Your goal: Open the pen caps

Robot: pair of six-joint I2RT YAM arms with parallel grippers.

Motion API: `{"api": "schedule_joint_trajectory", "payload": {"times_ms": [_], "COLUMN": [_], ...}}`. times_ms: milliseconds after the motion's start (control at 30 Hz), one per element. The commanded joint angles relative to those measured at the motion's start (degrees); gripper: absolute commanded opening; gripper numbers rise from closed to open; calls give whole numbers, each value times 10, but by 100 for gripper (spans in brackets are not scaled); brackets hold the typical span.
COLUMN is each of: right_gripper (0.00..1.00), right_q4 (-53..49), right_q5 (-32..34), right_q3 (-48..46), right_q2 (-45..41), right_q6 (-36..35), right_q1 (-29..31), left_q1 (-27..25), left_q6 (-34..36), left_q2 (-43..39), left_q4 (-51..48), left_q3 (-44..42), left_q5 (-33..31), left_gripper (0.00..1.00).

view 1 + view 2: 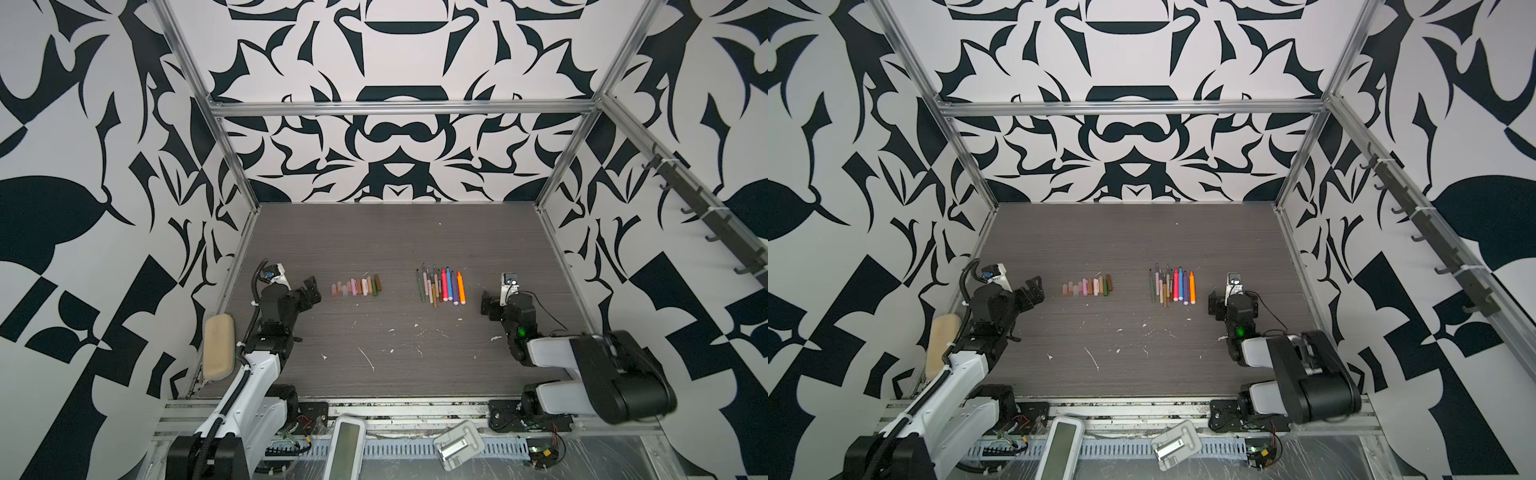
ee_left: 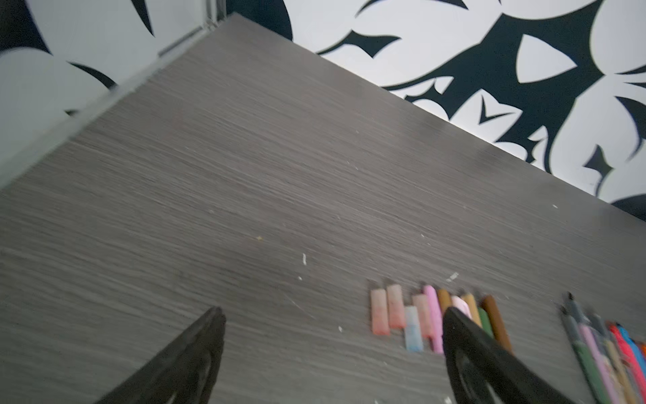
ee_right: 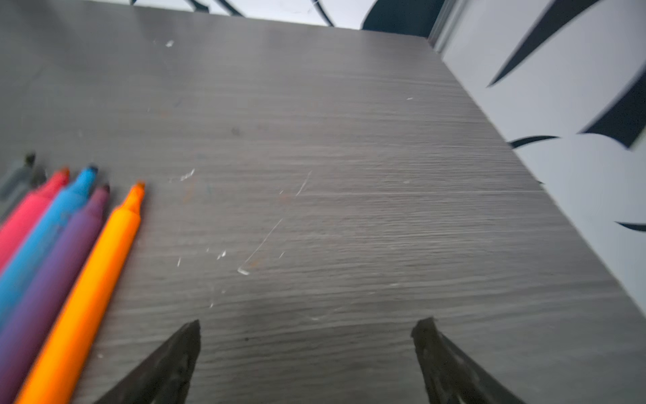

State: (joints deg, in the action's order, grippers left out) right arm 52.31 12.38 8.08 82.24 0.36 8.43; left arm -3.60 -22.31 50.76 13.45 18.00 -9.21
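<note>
Ten pen caps (image 1: 356,286) lie side by side in a row left of centre on a grey wood-grain table (image 1: 395,241): salmon, pink, pale blue, tan, olive and brown. About ten uncapped pens (image 1: 441,286) lie in a second row right of centre, well apart from the caps. The left gripper (image 1: 312,291) hangs near the caps, fingers spread wide, holding nothing. The right gripper (image 1: 486,305) is near the orange pen (image 3: 87,290), also spread and empty. White flecks (image 1: 368,359) dot the table. Black-and-white patterned walls (image 1: 395,145) enclose it.
</note>
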Motion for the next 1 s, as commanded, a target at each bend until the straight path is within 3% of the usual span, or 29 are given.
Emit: {"api": "schedule_joint_trajectory", "payload": {"times_ms": [0, 67, 133, 300, 433, 533, 567, 600, 633, 700, 767, 867, 967], "right_gripper": [100, 100, 100, 100, 100, 100, 100, 100, 100, 100, 100, 100, 100], "right_q4": [289, 287, 237, 30, 46, 34, 38, 43, 42, 37, 34, 11, 25], "right_q5": [7, 53, 53, 97, 84, 80, 77, 77, 76, 73, 69, 26, 44], "right_q3": [-10, 1, 13, 117, 108, 110, 110, 108, 109, 112, 115, 123, 113], "right_q2": [89, 109, 89, 76, 77, 72, 75, 76, 76, 77, 79, 75, 71], "right_q6": [-37, -24, -20, -1, -10, -9, -11, -12, -12, -9, -6, 4, 1], "right_q1": [5, 3, 3, 4, 2, 3, 2, 2, 2, 1, 0, -21, -19], "left_q1": [0, 0, -1, -1, 3, 15, 16, 24, 45, 55, 55, 53, 52], "left_q6": [56, 79, 91, 130, 169, 200, 195, 165, 138, 156, 134, 154, 141], "left_q2": [0, 14, 45, 194, 273, 440, 424, 372, 363, 408, 373, 399, 378], "left_q4": [158, 245, 271, 489, 486, 623, 563, 407, 349, 486, 373, 462, 396], "left_q3": [-29, -69, -84, -113, -73, -32, -19, 12, 37, 7, 32, 13, 27], "left_q5": [-88, -106, -133, -133, -153, -154, -153, -129, -101, -107, -102, -106, -104], "left_gripper": [99, 99, 99, 99, 99, 99, 99, 99, 99, 99, 99, 99, 99]}}
